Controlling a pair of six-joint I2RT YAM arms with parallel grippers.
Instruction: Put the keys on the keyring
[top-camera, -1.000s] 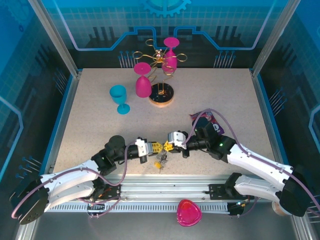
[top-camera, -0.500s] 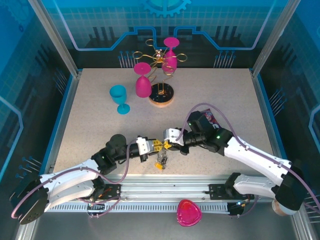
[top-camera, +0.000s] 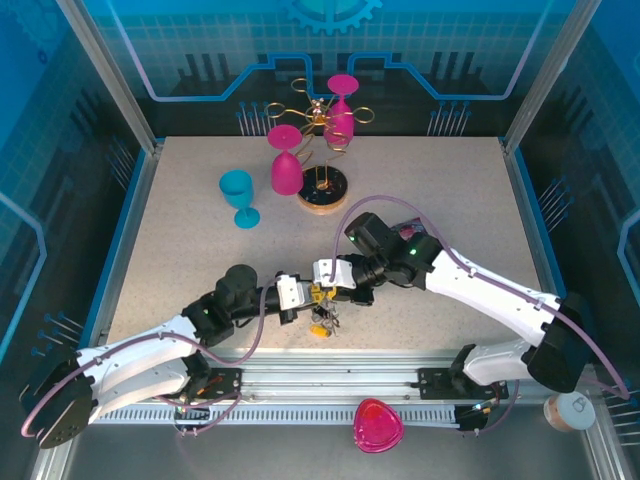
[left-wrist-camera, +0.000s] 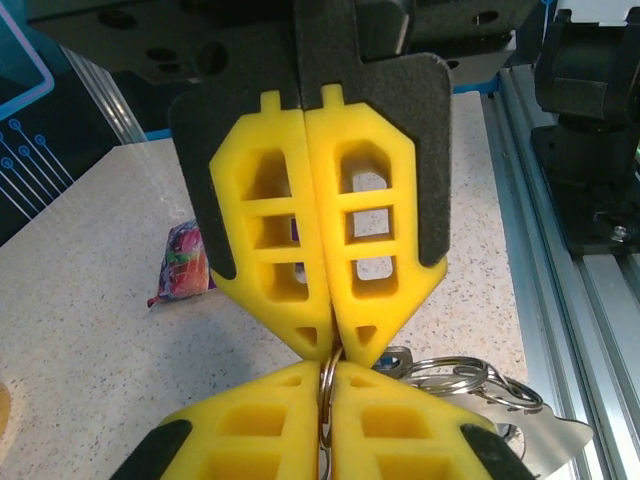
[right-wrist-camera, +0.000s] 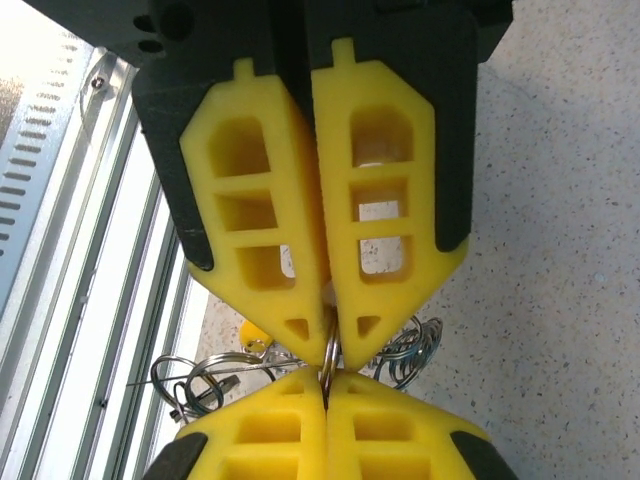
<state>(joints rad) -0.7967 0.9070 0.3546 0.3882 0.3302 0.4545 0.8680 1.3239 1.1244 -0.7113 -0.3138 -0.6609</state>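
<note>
The speckled worktop (top-camera: 180, 250) takes up most of the booth. The left arm (top-camera: 150, 350) and the right arm (top-camera: 490, 295) reach in across its near half until their tips meet close to the front edge. At the back a gold wire rack (top-camera: 322, 185) stands on its round wooden base with pink glasses (top-camera: 285, 170) hung on it. A blue goblet (top-camera: 238, 196) stands upright just to its left, apart from it. A purple snack packet (left-wrist-camera: 185, 262) lies flat on the surface beyond the arms. The left pincer (top-camera: 311, 294) and the right pincer (top-camera: 324, 288) sit nose to nose. Each has its yellow fingers pressed together and both clamp the same thing. That thing is the keyring (left-wrist-camera: 326, 372), seen edge-on as a thin grey metal ring nipped between the two sets of tips. The keys (top-camera: 322, 322) bunch just beneath that meeting point, with small silver loops tangled among them and one yellow head (right-wrist-camera: 250, 330) showing. I cannot tell whether the bunch hangs free or rests on the surface.
</note>
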